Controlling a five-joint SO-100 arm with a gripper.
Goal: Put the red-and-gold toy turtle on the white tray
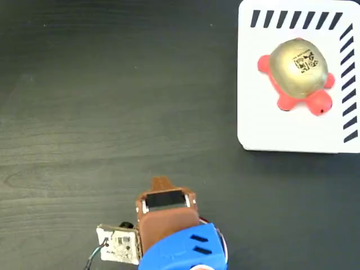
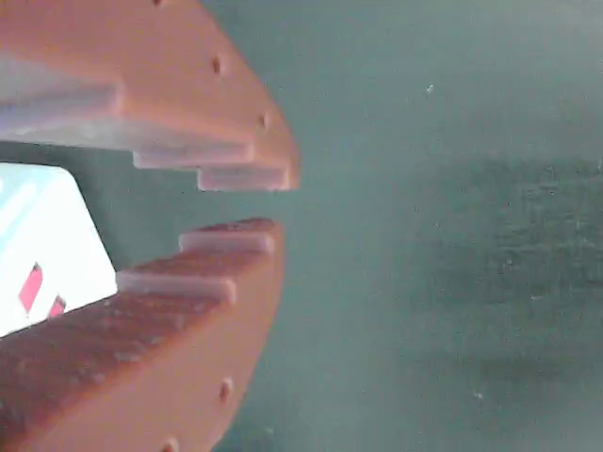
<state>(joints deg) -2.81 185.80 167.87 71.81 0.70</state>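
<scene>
Red-and-gold toy turtle (image 1: 298, 75) sits on white tray (image 1: 264, 124), upper right; tool (image 2: 259, 202) empty, tips slightly parted, low centre over dark surface (image 1: 84, 112).

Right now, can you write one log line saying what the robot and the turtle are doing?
turtle: sitting on white tray | pincer: a little open, holding nothing, over dark table, away from tray | task: looks done

Fixed view: even overhead light, dark bench (image 1: 112, 112) dim, white tray (image 1: 264, 124) bright, soft sheen on turtle shell (image 1: 299, 67). Wrist view: claw (image 2: 273, 202) close, blurred; greenish cast, background soft, hazy.
</scene>
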